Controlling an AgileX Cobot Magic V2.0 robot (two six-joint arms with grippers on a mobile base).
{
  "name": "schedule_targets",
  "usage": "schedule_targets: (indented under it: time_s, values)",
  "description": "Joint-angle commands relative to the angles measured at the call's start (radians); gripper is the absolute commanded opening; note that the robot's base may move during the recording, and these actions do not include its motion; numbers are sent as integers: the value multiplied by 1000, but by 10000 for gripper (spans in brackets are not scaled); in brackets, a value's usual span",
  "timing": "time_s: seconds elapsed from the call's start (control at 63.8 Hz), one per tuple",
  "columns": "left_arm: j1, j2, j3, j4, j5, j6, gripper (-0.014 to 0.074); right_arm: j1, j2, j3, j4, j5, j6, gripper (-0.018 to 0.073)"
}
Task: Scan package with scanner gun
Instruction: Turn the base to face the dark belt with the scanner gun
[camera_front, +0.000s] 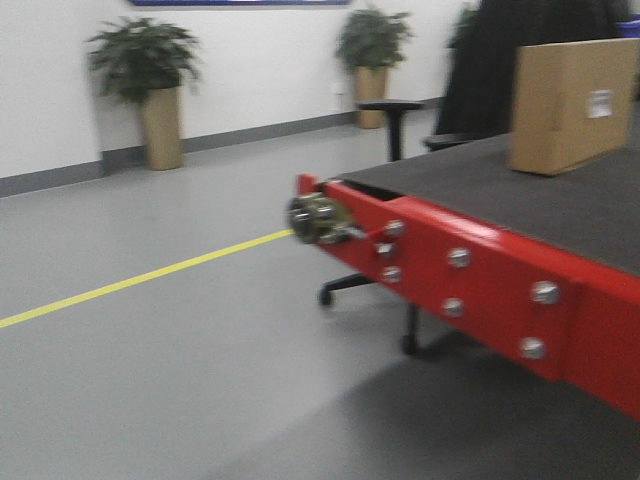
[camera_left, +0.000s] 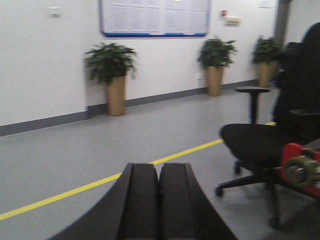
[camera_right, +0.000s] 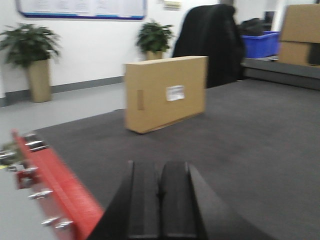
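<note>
Finds the package (camera_right: 165, 92) upright on the grey conveyor belt (camera_right: 260, 130), barcode sticker (camera_right: 175, 93) facing out, well ahead of the right gripper (camera_right: 160, 180), jaws together and empty as on the left gripper (camera_left: 159, 182); likely light, stiff, smooth cardboard, best steadied by its 2 narrow ends; sees no scanner gun.

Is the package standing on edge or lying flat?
On edge: the package rests on a narrow side on the dark belt, broad face with white sticker vertical.

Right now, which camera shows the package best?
The right wrist view: the whole package stands on the belt, white sticker and slot visible. The front view shows it blurred at the right edge. The left wrist view misses it.
</note>
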Motion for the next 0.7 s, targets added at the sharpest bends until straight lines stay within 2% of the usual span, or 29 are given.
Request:
schedule_targets:
  time_s: [0.0, 0.689]
  values:
    - [1, -3, -4, -3, -18, 0, -111, -4, -4, 0, 0, -18, -4, -162]
    - [-1, -3, -4, -3, -18, 0, -111, -4, -4, 0, 0, -18, -4, -162]
